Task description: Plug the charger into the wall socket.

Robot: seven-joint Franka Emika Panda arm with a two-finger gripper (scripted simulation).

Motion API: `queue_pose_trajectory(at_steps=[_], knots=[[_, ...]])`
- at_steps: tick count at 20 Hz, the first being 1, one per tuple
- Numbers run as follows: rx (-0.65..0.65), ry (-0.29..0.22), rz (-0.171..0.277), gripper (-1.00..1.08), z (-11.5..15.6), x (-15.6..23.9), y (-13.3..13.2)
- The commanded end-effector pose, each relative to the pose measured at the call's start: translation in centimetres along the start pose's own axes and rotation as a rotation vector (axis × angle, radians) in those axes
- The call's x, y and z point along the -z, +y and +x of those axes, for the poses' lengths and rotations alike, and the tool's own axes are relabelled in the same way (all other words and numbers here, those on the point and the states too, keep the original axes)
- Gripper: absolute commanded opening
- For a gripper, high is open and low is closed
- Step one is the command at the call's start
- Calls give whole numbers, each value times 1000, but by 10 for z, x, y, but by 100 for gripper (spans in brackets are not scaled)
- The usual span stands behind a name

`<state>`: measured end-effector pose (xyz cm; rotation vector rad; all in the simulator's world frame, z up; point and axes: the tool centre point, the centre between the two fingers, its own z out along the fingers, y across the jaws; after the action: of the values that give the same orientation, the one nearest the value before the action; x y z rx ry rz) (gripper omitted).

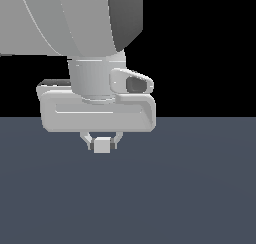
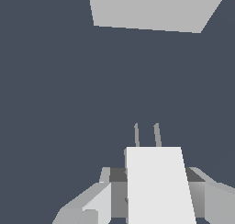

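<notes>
Your pale-grey two-fingered gripper is closed on the small white cube-like charger, a finger pressed to each side, carried just above the dark slate-blue floor with nothing near its edges in the exterior view. In the wrist view, the charger's two thin grey prongs point toward the flat pale-grey square wall socket, which stands well apart and is cut off by the frame, so you cannot see its holes. Your risks: the prongs arrive off-centre or tilted and jam against the plate, or the smooth block slips between the fingers under push. Count one charger, one socket, two prongs, one gripper.
</notes>
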<state>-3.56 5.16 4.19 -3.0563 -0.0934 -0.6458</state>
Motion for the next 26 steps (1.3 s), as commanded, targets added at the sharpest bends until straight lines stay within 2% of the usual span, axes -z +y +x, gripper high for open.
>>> queue_pose_trajectory(at_steps=[1,7,12,26], knots=[[-21,1,-7,-100,15,7,-2],[-69,2,-30,-100,51,22,-3],[-93,1,-43,-100,69,28,-2],[-101,1,-49,-100,79,29,-1]])
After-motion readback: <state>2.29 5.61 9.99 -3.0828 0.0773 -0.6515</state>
